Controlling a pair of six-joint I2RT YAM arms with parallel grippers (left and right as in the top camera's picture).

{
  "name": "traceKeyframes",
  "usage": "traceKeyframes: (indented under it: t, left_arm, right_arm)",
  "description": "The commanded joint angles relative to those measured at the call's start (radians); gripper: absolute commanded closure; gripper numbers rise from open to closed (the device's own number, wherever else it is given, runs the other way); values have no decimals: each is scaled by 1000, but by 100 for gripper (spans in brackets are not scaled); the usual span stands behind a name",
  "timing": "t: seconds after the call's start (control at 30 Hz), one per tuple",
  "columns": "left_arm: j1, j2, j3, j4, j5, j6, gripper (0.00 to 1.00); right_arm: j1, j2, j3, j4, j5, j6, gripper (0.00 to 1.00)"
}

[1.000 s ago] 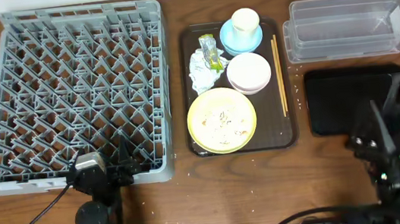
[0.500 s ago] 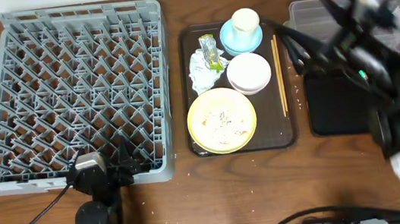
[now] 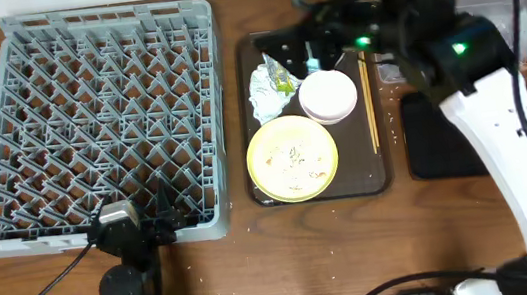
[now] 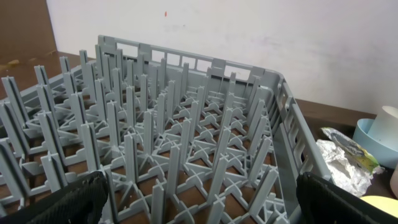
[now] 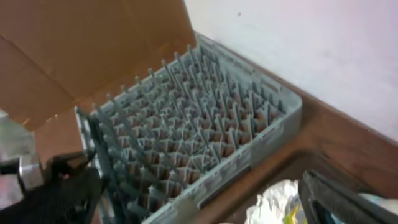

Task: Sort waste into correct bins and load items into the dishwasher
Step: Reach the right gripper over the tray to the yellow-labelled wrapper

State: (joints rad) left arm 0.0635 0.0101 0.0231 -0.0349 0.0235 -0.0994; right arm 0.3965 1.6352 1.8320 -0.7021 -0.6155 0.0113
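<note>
R arm (image 3: 476,71) reaches over the back of the brown serving tray (image 3: 263,183), R gripper (image 3: 309,43) above the light blue bowl (image 3: 312,59) and just beside the yellow-green wrapper (image 3: 280,73). Fingers look spread w/ nothing between them; the wrist view agrees, fingers at far L and R edges, nothing held. L gripper (image 4: 199,193) parked at the near edge of the grey dish rack (image 3: 100,127), also wide apart, empty. Step in hand, my read: approach for the 1st pick, waste first, likely wrapper or crumpled napkin (image 3: 265,92); can't tell which. Nothing sorted or loaded so far: rack has no dishes, yellow plate (image 3: 291,157) w/ crumbs (image 3: 295,156), pinkish-white bowl (image 3: 328,96) and chopsticks (image 3: 369,104) all sit on the tray. Cup not visible overhead, hidden under the arm. Clear tub (image 3: 524,15) and black tray (image 3: 434,142) are partly covered by the arm, but both look empty. Next move needs: drop straight down on the target, close on it w/o catching the bowl rim, lift, carry R to a bin. Views: overhead gives the whole layout but hides the fingertips' height; R wrist shows napkin (image 5: 277,202) just below and rack (image 5: 199,130) beyond, blurry; L wrist shows rack pegs (image 4: 161,143) close up, plus napkin (image 4: 342,163) and bowl (image 4: 376,140) at R edge.
</note>
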Motion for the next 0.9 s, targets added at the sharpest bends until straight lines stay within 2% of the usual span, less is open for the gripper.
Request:
traceKeyframes:
  t: [0.0,0.13,0.27,0.57,0.6,0.63,0.7,0.77,0.87]
  left_arm:
    - [-3,-6,-19,-36,-9,13,2]
    - [-3,-6,-19,-36,-9,13,2]
    - [-3,-6,-19,-36,-9,13,2]
    - [-3,-6,-19,-36,-9,13,2]
    - [-3,-6,-19,-36,-9,13,2]
    - [-3,-6,-19,-36,-9,13,2]
    - [-3,-6,-19,-36,-9,13,2]
    - [-3,-6,-19,-36,-9,13,2]
    - [-3,-6,-19,-36,-9,13,2]
  right_arm:
    - [14,104,137,-173,73,-62,1]
    - [22,167,155,-314,39,-60,1]
    - [30,211,151,-349,35,-60,1]
    - [42,255,148,-270,35,66,1]
    - [42,255,148,-254,47,71,4]
    - [42,256,148,-243,85,96,14]
    - [43,259,147,-242,208,179,22]
    - [47,268,147,-258,351,238,21]
    - [59,303,132,-262,528,247,17]
